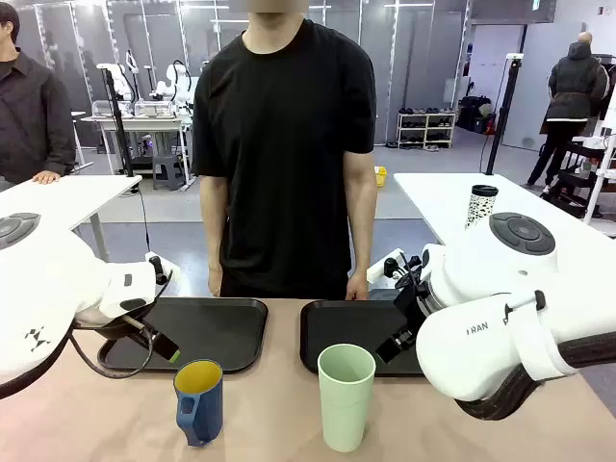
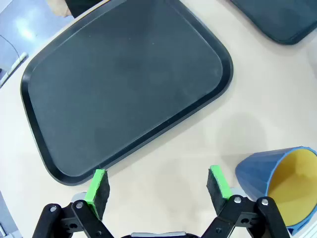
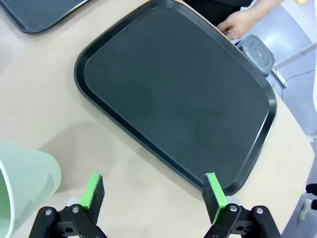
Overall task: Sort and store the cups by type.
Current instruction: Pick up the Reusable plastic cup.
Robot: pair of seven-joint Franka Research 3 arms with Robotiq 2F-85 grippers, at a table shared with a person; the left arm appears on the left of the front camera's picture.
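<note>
Though the blue mug (image 2: 285, 186) sits near, left fingers (image 2: 97, 188) and right fingers (image 3: 93, 191) gape wide, touching nothing.

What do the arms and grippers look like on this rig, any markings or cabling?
Both arms have white, rounded shells with grey round joint caps. The left arm carries a small black logo, and a thin black cable loops below it. The right arm reads FRAN and has a thick black hose. The left gripper and right gripper are black linkages with green pads.
</note>
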